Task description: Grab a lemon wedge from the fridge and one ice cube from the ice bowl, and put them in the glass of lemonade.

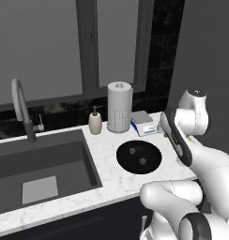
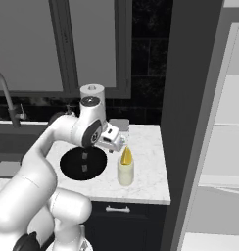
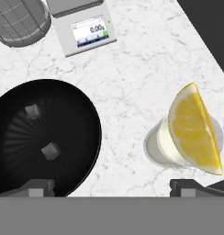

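The wedge (image 3: pixel 195 129) stands on edge in the glass (image 3: pixel 159 144), tip up; above, the jaws gape wide, holding nothing.

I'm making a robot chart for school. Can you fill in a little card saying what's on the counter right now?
lemon wedge: sitting on top of the glass
glass: on the counter, holds pale yellow drink
black bowl: left of the glass in the hand view
ice cubes in bowl: two
gripper: open, holding nothing, above the counter
scale: beside the paper towel roll
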Controlling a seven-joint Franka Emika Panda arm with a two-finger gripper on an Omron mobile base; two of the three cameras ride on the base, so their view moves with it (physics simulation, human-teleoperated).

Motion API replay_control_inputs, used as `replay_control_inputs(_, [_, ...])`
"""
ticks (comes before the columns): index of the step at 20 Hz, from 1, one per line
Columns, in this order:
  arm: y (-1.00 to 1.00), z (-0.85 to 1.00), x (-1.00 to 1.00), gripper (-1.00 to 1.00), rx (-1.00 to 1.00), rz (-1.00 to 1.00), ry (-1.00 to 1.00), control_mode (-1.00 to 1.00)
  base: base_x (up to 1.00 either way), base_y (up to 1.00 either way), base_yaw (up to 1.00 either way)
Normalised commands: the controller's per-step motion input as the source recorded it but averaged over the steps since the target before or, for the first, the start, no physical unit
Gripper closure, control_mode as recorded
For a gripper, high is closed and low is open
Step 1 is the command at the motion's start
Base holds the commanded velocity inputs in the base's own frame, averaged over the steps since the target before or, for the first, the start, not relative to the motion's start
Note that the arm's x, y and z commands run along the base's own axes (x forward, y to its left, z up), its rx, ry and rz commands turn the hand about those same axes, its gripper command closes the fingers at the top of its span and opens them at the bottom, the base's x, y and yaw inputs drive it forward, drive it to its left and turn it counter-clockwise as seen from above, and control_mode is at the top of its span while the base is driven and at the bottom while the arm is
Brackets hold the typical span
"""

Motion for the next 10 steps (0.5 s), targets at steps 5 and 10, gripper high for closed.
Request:
replay_control_inputs(5, [0.83, -0.45, 0.03, -1.0, 0.0, 0.04, 0.02, -1.0, 0.0, 0.0, 0.0])
replay_control_inputs(10, [0.76, -0.41, 0.21, -1.0, 0.0, 0.05, 0.07, -1.0, 0.0, 0.0, 0.0])
